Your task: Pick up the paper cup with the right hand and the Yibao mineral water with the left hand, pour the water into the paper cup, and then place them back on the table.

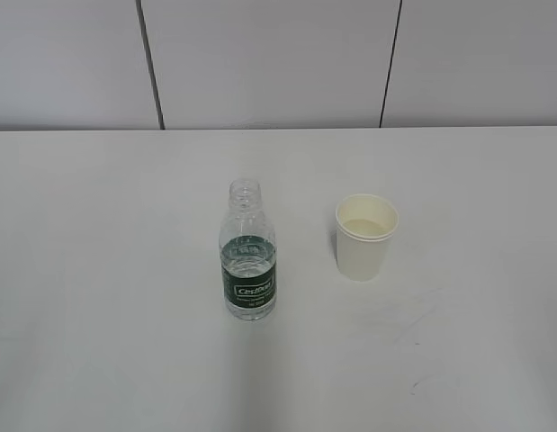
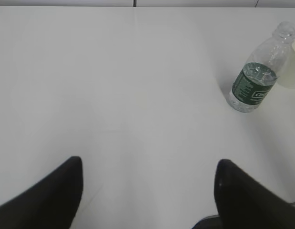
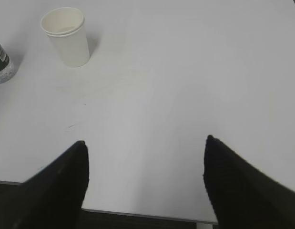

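Above the table (image 2: 137, 71), both hands' jaws wide apart, empty, apparently touching nothing.

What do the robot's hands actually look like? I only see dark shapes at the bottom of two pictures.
Little shows. In each wrist view, the left gripper and right gripper appear as two plain matte black fingers, broad at the base and tapering to rounded tips. No cables, markings or stickers are visible on them. The arms themselves are out of frame, and the exterior view shows no arm at all.
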### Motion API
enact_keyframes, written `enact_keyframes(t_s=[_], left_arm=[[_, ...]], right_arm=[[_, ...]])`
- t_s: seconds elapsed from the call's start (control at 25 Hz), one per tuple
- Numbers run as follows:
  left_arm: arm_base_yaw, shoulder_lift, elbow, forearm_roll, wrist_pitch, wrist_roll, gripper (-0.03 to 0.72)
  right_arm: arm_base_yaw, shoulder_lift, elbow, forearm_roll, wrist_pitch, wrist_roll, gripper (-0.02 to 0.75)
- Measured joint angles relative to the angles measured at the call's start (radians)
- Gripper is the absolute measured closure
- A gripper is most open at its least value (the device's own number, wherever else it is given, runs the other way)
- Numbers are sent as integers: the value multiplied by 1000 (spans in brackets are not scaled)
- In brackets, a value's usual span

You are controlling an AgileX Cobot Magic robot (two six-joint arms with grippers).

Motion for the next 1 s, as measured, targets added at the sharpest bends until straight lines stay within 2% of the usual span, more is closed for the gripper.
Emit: enact_keyframes(t_s=[1.0], left_arm=[[0,0,0,0,0,0,167]], right_arm=[[0,0,0,0,0,0,153]])
